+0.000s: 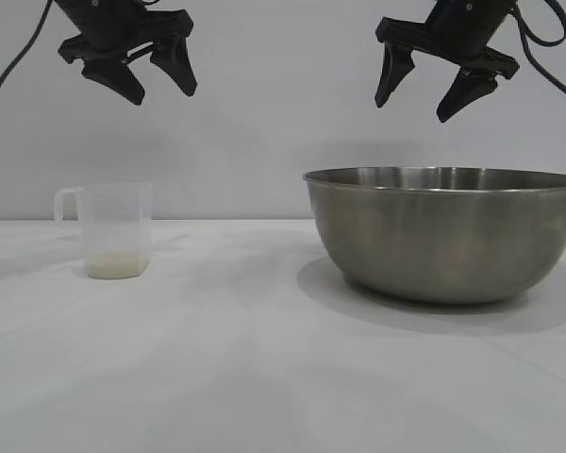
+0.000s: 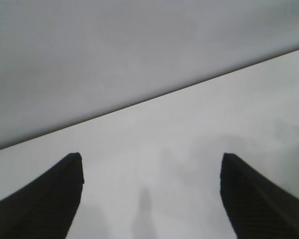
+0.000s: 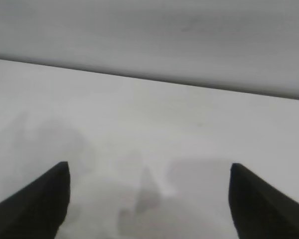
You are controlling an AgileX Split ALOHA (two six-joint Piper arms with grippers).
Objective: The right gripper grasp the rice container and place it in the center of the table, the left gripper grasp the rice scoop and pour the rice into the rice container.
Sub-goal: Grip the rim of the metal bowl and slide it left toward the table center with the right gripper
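Note:
The rice container [image 1: 443, 231], a large steel bowl, stands on the white table [image 1: 245, 368] at the right. The rice scoop [image 1: 111, 229], a small translucent cup with its handle to the left, stands at the left with a thin layer of rice [image 1: 118, 267] at its bottom. My left gripper [image 1: 163, 94] hangs open high above the scoop, holding nothing. My right gripper [image 1: 412, 109] hangs open high above the bowl's rim, also holding nothing. Both wrist views show only bare tabletop between the spread fingers: the left gripper [image 2: 152, 162] and the right gripper [image 3: 149, 169].
A plain pale wall [image 1: 283, 123] rises behind the table. The stretch of tabletop between scoop and bowl holds nothing. The bowl's right side runs past the picture's edge.

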